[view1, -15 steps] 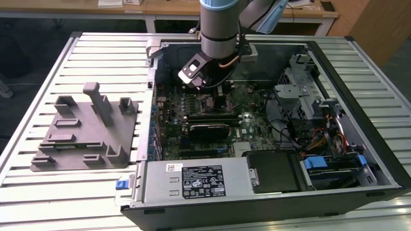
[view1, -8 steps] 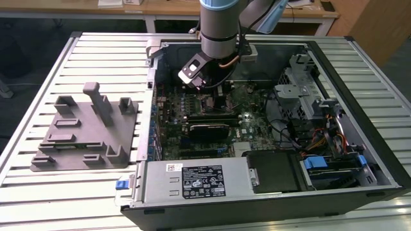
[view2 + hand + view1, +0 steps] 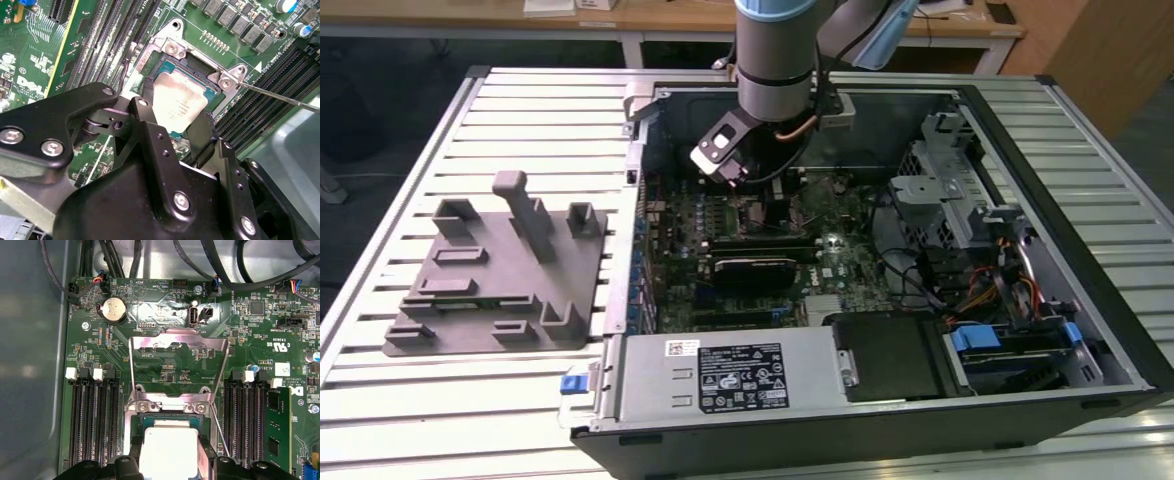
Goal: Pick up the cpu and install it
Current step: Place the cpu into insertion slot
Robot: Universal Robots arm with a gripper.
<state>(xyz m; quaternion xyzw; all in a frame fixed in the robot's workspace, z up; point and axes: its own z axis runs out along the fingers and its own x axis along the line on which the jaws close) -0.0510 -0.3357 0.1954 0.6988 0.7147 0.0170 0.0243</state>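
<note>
Two black fingers (image 3: pixel 201 136) apparently clamp the shiny, flat square cpu (image 3: pixel 180 104).

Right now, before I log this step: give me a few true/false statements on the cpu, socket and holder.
1. The cpu sits at the socket, between the fingers of the gripper. True.
2. The socket's load plate is closed over the cpu. False: it stands swung open.
3. The grey holder lies inside the computer case. False: it is on the slatted table, outside the case, at the exterior view's left.
4. A green memory module occupies a slot beside the socket. True.
</note>
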